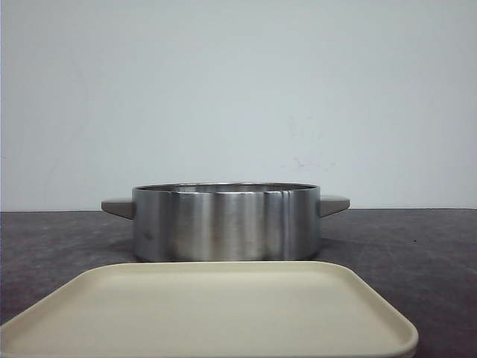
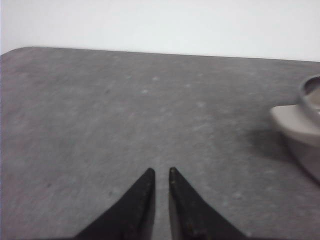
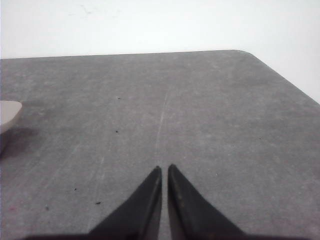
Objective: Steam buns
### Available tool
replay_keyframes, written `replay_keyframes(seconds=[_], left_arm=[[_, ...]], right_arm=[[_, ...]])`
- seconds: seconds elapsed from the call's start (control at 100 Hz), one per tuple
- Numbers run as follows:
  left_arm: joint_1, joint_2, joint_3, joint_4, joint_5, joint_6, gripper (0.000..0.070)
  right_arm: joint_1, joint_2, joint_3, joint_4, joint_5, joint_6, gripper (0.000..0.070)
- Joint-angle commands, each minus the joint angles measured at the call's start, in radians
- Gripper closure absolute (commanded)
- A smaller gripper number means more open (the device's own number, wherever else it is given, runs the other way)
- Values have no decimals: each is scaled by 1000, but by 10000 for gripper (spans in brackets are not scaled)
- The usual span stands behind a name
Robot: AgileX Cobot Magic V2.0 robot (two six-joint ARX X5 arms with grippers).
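Pot: a round steel pot (image 1: 226, 222) stands upright on the worktop (image 1: 417, 253), mid-frame.
Handles: one pale handle (image 1: 118, 206) sticks out on each side, near the rim.
Tray: a cream, round-cornered tray (image 1: 209, 313) lies just in front of the pot.
Backdrop: plain white wall (image 1: 238, 89).

Lab test bench, bare white wall (image 1: 238, 89), grey tabletop (image 1: 417, 246)

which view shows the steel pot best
The front view: the pot shows whole, side-on, with both handles, behind the tray. The left wrist view catches only a rim edge and one handle; the right wrist view shows just a handle tip. No buns appear anywhere.
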State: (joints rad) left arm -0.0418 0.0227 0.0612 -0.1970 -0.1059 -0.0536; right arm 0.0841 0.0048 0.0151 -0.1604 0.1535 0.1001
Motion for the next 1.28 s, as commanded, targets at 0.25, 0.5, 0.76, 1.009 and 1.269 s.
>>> replay_keyframes(seconds=[0.25, 0.5, 0.76, 1.009, 1.269], left_arm=[[15, -20, -48, 55, 10, -4, 700], [37, -18, -48, 8, 13, 67, 700], [51, -13, -47, 11, 13, 42, 700], [51, -13, -47, 11, 13, 42, 700], [51, -13, -47, 11, 13, 42, 700]], right_arm=[[2, -1, -3, 2, 3, -11, 687], [2, -1, -3, 2, 3, -10, 687], [2, -1, -3, 2, 3, -11, 687], [2, -1, -3, 2, 3, -11, 687], [2, -1, -3, 2, 3, -11, 687]])
